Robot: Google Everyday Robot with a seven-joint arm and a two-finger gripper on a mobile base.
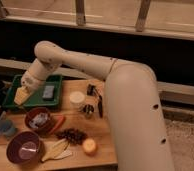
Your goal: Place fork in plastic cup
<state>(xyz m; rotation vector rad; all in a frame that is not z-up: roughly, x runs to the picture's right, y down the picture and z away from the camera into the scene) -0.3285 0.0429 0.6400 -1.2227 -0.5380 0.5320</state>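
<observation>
In the camera view, your gripper (pixel 21 96) hangs over the green tray (pixel 12 97) at about nine o'clock, its fingers partly open. A pale object, likely the fork, sits between them. The plastic cup (pixel 6 127), blue-grey, stands at roughly eight o'clock, on the wooden board (pixel 103 145) and just beside the dark red bowl (pixel 40 120). The purple bowl (pixel 24 149) lies near it toward seven o'clock. Watch the descent: the cup looks small and light, so a fork arriving tilted could catch the rim and tip it, or drop into either bowl. The arm's elbow also blocks much of the board.
</observation>
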